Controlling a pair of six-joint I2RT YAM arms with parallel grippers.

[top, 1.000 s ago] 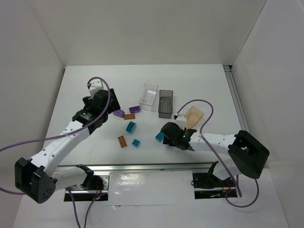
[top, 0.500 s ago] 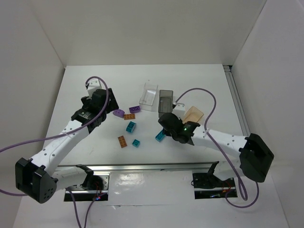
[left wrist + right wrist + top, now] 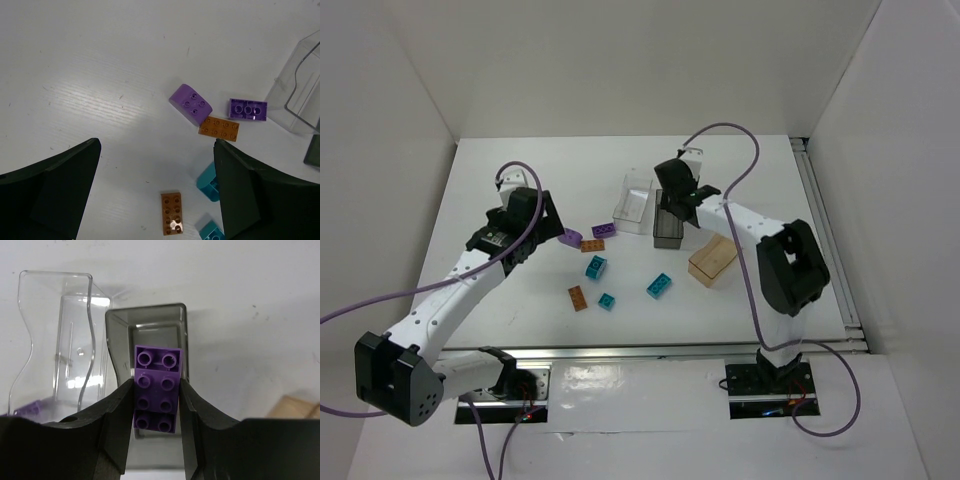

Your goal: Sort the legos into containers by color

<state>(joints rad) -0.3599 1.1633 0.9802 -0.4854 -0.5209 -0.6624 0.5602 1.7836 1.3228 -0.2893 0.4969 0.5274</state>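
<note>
Placement of one purple brick (image 3: 159, 360) is the step in hand, as I read it: my right pincer (image 3: 156, 384) is clenched on that brick, both fingers pressed flat against its long sides, studs facing the wrist camera, the far end poking out past the fingertips. Straight below the pincer lies the dark grey container (image 3: 146, 316), and the brick sits over its open top; I cannot tell how high above the floor it hangs. Just beside that tray, to one side of the pincer, stands the clear container (image 3: 55, 274), and the tan container (image 3: 712, 262) lies apart on the surface (image 3: 520, 170), back toward the arm's base. My next move, I judge, is to lower a little so the brick clears the dark rim, then part the fingers and let it drop flat inside, keeping clear of the thin wall shared with the clear tray. My left pincer (image 3: 156, 145) stands wide apart and holds nothing; it hovers above loose pieces on the surface, with a sloped purple piece (image 3: 190, 104), a flat purple piece (image 3: 248, 108) and an orange plate (image 3: 218, 128) just beyond its fingertips, and a second orange plate (image 3: 172, 213) between the fingers.
</note>
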